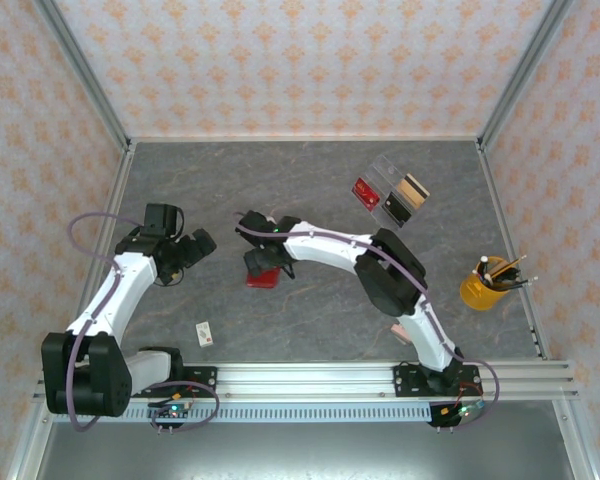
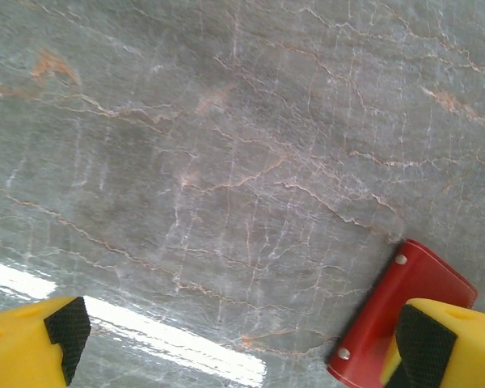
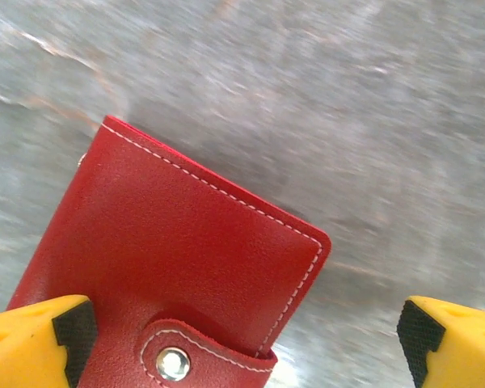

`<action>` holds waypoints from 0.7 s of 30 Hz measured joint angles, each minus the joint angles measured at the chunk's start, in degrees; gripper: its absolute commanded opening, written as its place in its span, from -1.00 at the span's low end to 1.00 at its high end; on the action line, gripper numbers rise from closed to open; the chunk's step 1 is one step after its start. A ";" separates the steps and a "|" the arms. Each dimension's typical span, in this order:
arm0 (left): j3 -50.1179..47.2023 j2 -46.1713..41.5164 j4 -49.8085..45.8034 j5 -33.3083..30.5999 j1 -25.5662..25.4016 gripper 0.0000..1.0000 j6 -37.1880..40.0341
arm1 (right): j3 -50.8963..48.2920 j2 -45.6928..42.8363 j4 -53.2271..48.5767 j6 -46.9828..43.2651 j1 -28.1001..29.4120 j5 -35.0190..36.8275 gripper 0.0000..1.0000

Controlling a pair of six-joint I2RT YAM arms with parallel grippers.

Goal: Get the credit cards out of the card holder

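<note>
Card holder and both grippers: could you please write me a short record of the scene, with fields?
card holder: red, closed, snap strap fastened, lying flat on the table
right gripper: open, above the card holder, not gripping it
left gripper: open, over bare table beside the card holder
clear tray: far right of the table, holds a tan card and a dark card
cards inside holder: hidden, holder is shut
</note>
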 measured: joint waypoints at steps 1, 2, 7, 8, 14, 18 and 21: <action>-0.24 0.28 0.46 0.92 0.00 1.00 0.02 | -1.99 -1.36 0.15 -1.53 -0.76 0.07 0.94; -0.52 0.59 1.03 1.90 0.00 1.00 0.02 | -3.82 -2.62 0.39 -2.82 -1.55 0.00 0.94; -1.44 2.12 3.39 6.54 -0.13 0.99 -0.02 | -9.57 -7.34 0.22 -4.79 -5.42 -1.66 0.92; -1.53 2.67 4.11 7.58 -0.24 0.98 -0.04 | -10.69 -8.41 0.59 -3.67 -6.01 -2.97 0.92; -1.81 6.95 9.53 12.83 -5.22 0.91 -1.49 | -15.96 -15.41 4.48 9.25 -6.25 -7.43 0.52; -1.81 11.13 13.79 16.57 -9.53 0.68 -3.15 | -17.51 -16.09 7.67 15.50 -6.21 -9.18 0.33; -1.88 14.53 17.64 19.69 -11.82 0.53 -4.81 | -18.36 -15.85 8.02 17.70 -6.27 -9.57 0.28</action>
